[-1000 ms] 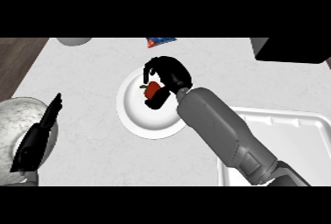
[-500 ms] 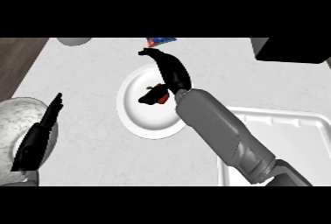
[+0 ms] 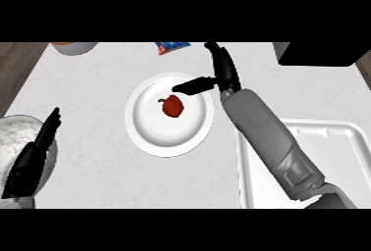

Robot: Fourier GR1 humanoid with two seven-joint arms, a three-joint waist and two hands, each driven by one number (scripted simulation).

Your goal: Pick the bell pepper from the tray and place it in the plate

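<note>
A white marbled counter [image 3: 109, 171] fills most of the view, with dark wood flooring [image 3: 18, 68] showing along its far left edge. At the far left sits a pale bowl [image 3: 72, 47], cut off by the frame. A blue and red packet [image 3: 172, 47] lies far centre. A black box [image 3: 319, 54] stands at the far right. A grey marbled round object [image 3: 18, 130] sits near left.

Cut off at the worktop's far edge: a cup [image 3: 74, 47] at the left corner, a blue packet [image 3: 172, 47] near the middle, a black box [image 3: 315, 54] at the right corner. Tray [image 3: 340, 147] clipped at the right and partly covered by the right forearm. Grey bowl [image 3: 18, 130] clipped at the left, half hidden behind the left hand [image 3: 38, 152].
</note>
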